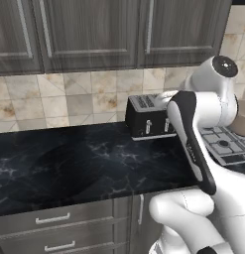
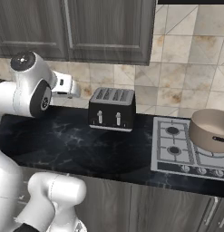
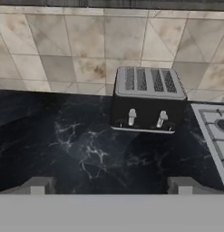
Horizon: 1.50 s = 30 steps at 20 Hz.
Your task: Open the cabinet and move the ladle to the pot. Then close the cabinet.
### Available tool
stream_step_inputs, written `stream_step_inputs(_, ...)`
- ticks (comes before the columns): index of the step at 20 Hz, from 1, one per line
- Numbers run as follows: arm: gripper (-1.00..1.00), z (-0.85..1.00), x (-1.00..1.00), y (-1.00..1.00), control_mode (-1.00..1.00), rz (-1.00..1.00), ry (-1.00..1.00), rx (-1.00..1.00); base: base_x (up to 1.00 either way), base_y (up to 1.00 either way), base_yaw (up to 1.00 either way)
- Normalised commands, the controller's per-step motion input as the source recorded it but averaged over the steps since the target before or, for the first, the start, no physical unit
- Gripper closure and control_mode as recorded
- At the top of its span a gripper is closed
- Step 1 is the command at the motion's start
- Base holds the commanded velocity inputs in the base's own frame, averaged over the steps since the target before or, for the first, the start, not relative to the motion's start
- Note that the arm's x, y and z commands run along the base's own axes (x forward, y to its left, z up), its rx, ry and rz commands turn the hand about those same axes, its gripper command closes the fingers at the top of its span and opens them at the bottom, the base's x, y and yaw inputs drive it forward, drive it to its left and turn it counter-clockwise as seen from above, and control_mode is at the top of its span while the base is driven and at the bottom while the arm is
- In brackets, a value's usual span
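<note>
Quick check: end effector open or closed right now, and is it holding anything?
End effector: open, fingertips spread wide apart, nothing between them; it hangs above the black counter.

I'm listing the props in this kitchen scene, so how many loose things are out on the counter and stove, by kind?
Toaster: 1
Pot: 1
Total: 2

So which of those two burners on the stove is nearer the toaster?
The rear burner, the one closer to the tiled wall; the front burner sits nearer the stove's knobs, farther from the black toaster.
</note>
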Motion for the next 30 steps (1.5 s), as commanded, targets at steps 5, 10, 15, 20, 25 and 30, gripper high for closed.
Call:
stream_step_inputs(5, -1.00, 0.74, -0.07, 0.08, -1.00, 0.00, -0.24, 0.00, 0.00, 0.00, 0.00)
stream_step_inputs(10, -1.00, 0.57, 0.00, 0.05, -1.00, 0.00, -0.11, 0.01, 0.00, 0.00, 0.00)
stream_step_inputs(15, -1.00, 0.51, 0.00, 0.00, -1.00, 0.00, -0.05, 0.05, 0.00, 0.00, 0.00)
stream_step_inputs(20, -1.00, 0.40, 0.03, 0.04, -1.00, -0.01, -0.07, 0.02, 0.00, 0.00, 0.00)
stream_step_inputs(25, -1.00, 0.27, 0.18, 0.13, -1.00, -0.03, -0.10, 0.01, 0.00, 0.00, 0.00)
stream_step_inputs(30, -1.00, 0.17, 0.26, 0.06, -1.00, -0.05, -0.07, 0.00, 0.00, 0.00, 0.00)
